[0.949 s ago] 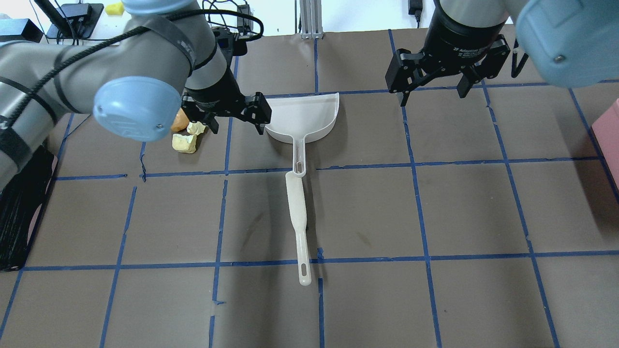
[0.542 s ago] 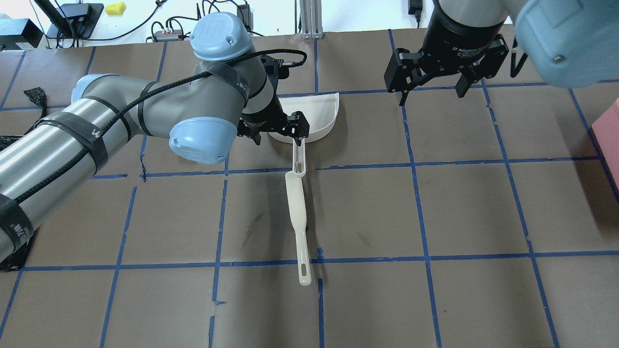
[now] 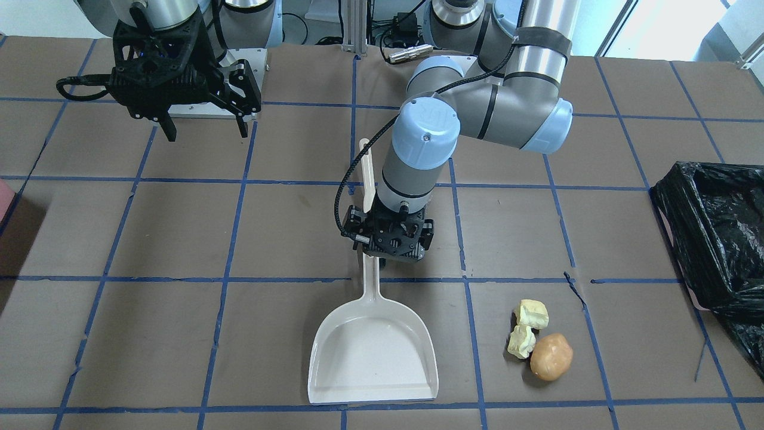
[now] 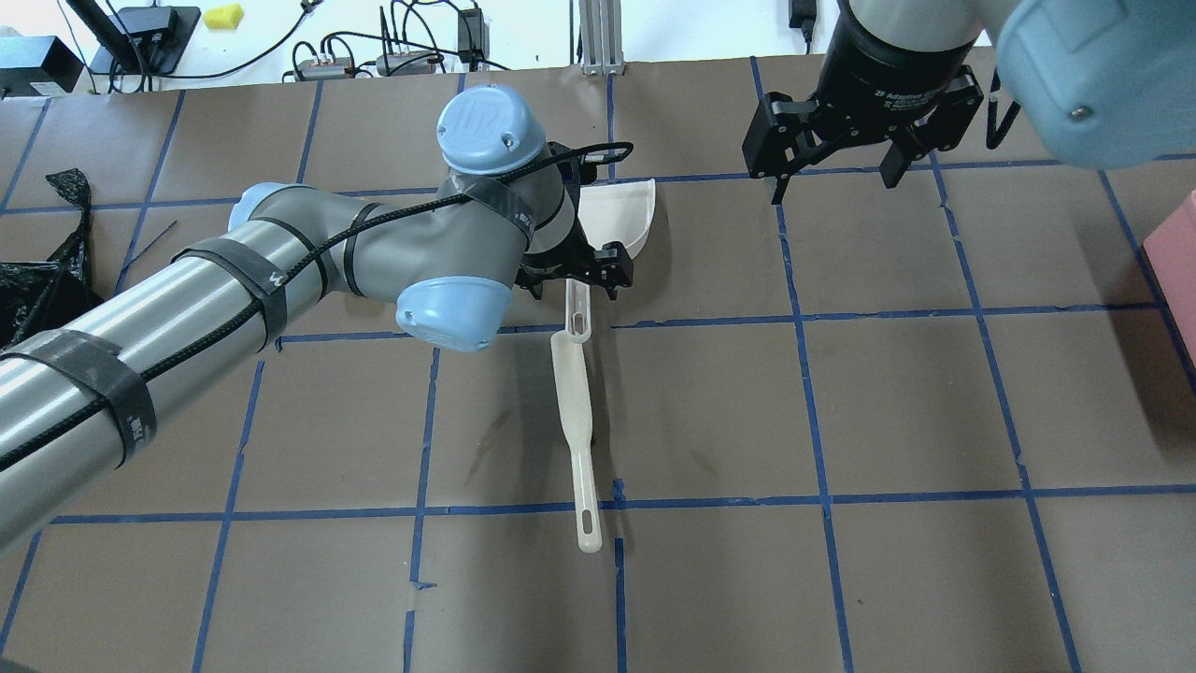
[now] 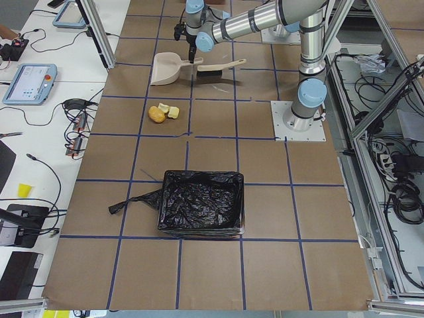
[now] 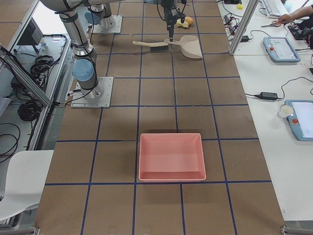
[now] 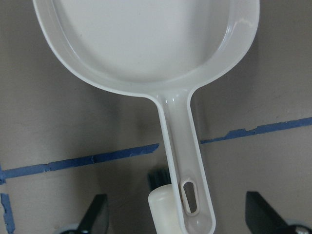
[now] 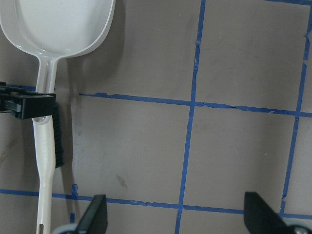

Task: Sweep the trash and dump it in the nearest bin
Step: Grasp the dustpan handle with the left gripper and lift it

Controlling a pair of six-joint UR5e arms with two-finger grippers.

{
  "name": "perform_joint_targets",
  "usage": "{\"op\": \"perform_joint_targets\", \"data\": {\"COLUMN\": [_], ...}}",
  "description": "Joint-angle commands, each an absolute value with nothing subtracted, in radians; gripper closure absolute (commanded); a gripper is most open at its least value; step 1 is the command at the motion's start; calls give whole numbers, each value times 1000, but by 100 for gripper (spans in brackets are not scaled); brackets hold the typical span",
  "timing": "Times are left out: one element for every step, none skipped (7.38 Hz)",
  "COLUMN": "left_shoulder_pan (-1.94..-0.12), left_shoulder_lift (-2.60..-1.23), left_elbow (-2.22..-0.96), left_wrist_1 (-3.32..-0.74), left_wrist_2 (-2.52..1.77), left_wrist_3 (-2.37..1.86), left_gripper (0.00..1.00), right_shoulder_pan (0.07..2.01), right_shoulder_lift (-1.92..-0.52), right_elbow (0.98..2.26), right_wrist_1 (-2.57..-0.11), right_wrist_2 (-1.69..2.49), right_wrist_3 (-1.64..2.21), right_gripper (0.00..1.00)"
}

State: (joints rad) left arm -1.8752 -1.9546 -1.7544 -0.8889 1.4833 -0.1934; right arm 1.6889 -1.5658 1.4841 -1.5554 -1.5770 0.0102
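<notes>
A white dustpan (image 3: 373, 352) lies flat on the brown table, also in the overhead view (image 4: 624, 207) and the left wrist view (image 7: 146, 39). A cream brush (image 4: 572, 393) lies at the end of its handle. My left gripper (image 3: 391, 246) is open and hangs over the dustpan handle, one finger (image 7: 95, 219) on each side, holding nothing. Trash (image 3: 534, 337), two yellow foam pieces and an orange-brown lump, lies beside the pan. The black-bagged bin (image 3: 716, 239) stands at the table's end on my left. My right gripper (image 4: 834, 187) is open and empty, high up.
A pinkish-red tray (image 6: 171, 156) sits at the table's end on my right and shows at the overhead view's edge (image 4: 1179, 252). Blue tape lines grid the table. In the overhead view my left arm hides the trash. Cables and devices lie beyond the far edge.
My left arm has swung right, from above the trash to above the dustpan's handle, and its gripper has stayed open. The right gripper, dustpan and brush have not moved.
</notes>
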Motion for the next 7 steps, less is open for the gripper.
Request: {"op": "perform_joint_targets", "data": {"left_shoulder_pan": [-1891,-1904,-1904,-1907,-1905,-1907,-1905], "left_shoulder_lift": [-1976,-1974,-1980,-1985,-1985,-1985,-1986], "left_elbow": [-1782,-1790,-1789,-1790,-1790,-1792,-1790], "left_wrist_1": [-850,-833,-818,-818,-818,-819,-819], "left_wrist_2": [1557,1559,1557,1555,1555,1555,1554], "left_wrist_3": [-224,-236,-238,-238,-236,-238,-232], "left_gripper": [2,2,3,12,17,27,48], "right_shoulder_pan": [1687,1687,1687,1687,1687,1687,1687], "right_shoulder_lift": [-1565,-1565,-1565,-1565,-1563,-1565,-1563], "right_elbow": [1483,1485,1483,1483,1485,1483,1485], "right_wrist_1": [-1555,-1555,-1555,-1555,-1555,-1555,-1555], "right_wrist_2": [-1575,-1575,-1575,-1575,-1575,-1575,-1575], "right_wrist_3": [11,11,9,11,11,11,9], "right_gripper": [0,0,0,0,0,0,0]}}
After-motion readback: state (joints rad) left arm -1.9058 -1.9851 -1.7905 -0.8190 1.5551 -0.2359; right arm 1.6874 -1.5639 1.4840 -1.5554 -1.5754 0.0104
